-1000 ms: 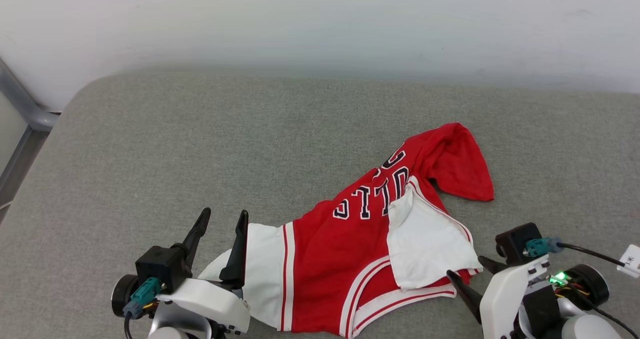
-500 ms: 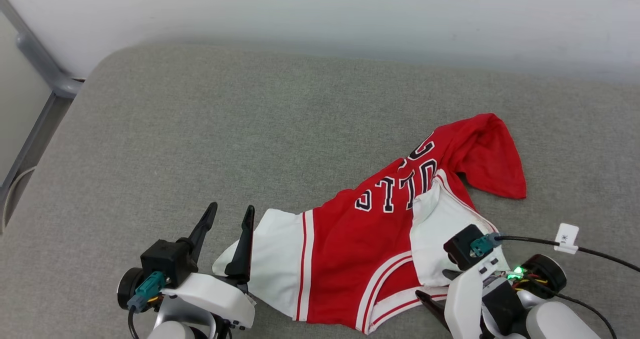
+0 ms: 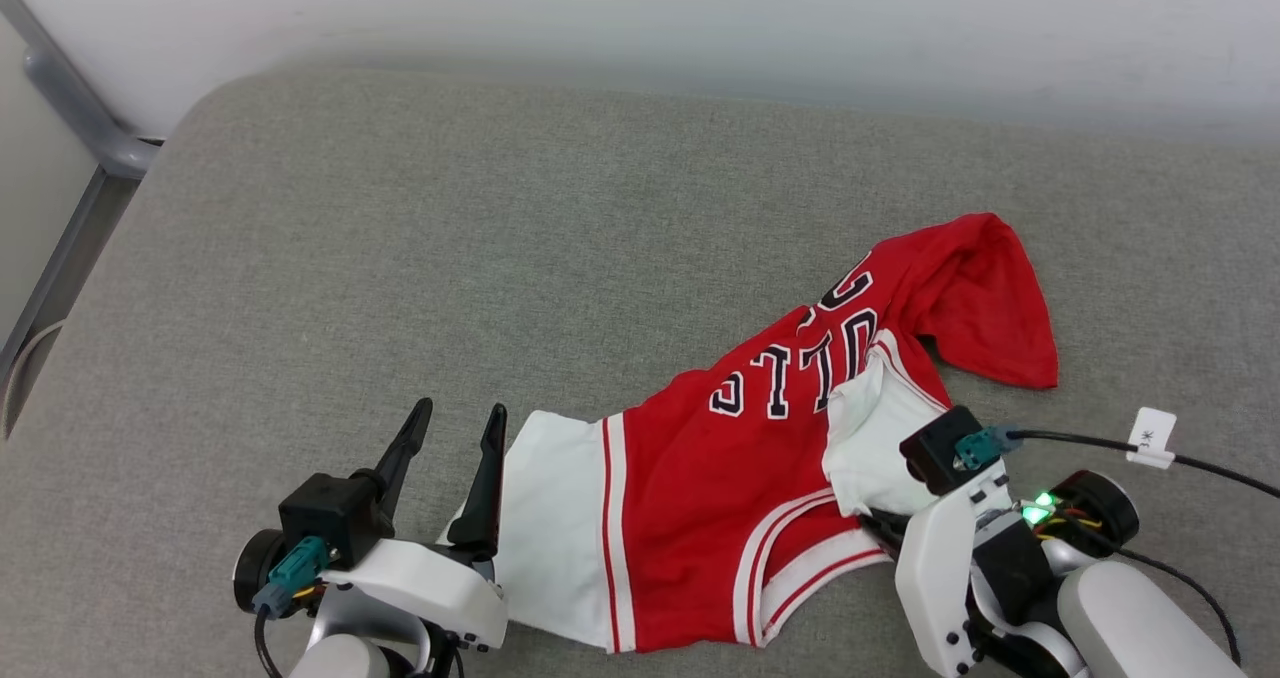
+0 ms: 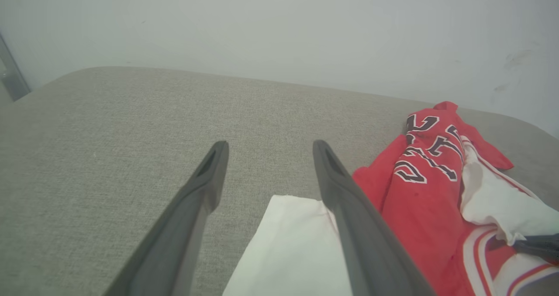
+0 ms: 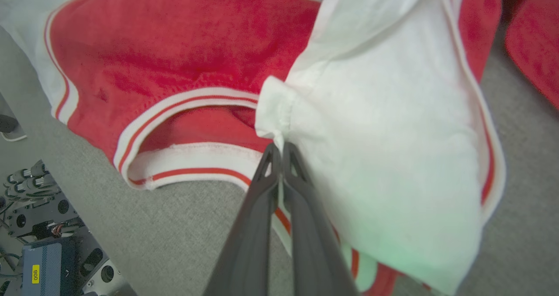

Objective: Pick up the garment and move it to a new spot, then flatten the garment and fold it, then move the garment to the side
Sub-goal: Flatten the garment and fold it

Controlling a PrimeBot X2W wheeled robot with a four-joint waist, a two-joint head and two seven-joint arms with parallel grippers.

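Tightly shut, the right tool (image 5: 278, 149) pinches a bunched fold of the garment (image 3: 700, 478), at the edge of one white sleeve just beside the striped neck trim. Further along, the left tool (image 3: 457, 413) stands wide open and holds nothing, one finger over the edge of the other white sleeve. Between them the garment lies crumpled along the near edge of the grey fabric-covered worktop (image 3: 400, 238), lettering up, its far red end trailing toward the right edge
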